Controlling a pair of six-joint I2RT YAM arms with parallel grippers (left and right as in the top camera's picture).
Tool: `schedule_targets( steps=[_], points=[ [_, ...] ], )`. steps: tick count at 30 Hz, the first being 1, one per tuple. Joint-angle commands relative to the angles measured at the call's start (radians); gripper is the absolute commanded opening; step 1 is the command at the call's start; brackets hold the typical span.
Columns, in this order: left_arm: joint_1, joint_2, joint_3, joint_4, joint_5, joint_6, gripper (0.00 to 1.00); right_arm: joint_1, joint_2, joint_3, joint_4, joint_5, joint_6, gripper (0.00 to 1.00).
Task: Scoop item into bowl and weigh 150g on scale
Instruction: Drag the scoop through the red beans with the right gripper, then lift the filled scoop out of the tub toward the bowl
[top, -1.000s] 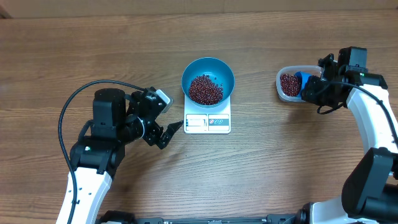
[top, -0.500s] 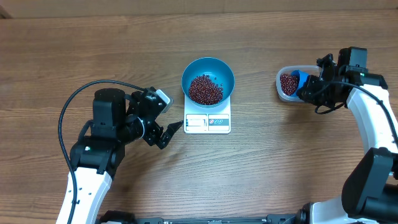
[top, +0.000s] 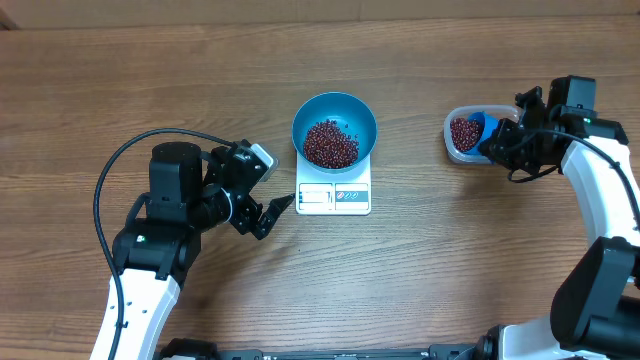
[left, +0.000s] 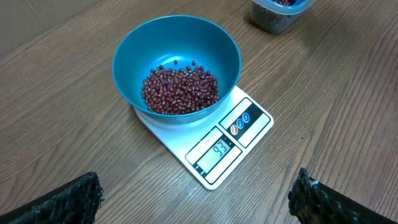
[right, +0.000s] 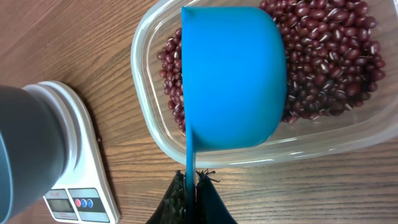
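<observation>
Beans (left: 180, 90) lie heaped in the teal bowl (left: 134, 50), which sits on the scale (left: 249, 134) at centre of the worktop (top: 450, 260). Left fingers (left: 62, 202) stand wide, gripping nothing. Right fingers (right: 208, 202) are clamped on the blue scoop (right: 233, 81) handle, above the bean tub (right: 146, 124), upper right.

scale (left: 219, 144) display, digits 93 (trailing mark too small to read)
</observation>
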Motion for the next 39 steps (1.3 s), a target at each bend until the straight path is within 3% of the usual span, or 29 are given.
schedule_targets(
  steps=[1, 30, 39],
  points=[
    [0.008, -0.005, -0.005, 0.001, 0.002, 0.019, 1.00, -0.027, -0.016, 0.005, 0.000, -0.022, 0.008, 0.04],
    [0.008, -0.005, -0.005, 0.001, 0.002, 0.019, 0.99, -0.250, -0.016, 0.005, -0.014, -0.412, -0.009, 0.04],
    [0.008, -0.005, -0.005, 0.001, 0.002, 0.019, 1.00, -0.271, -0.016, 0.005, -0.010, -0.621, -0.061, 0.04]
  ],
)
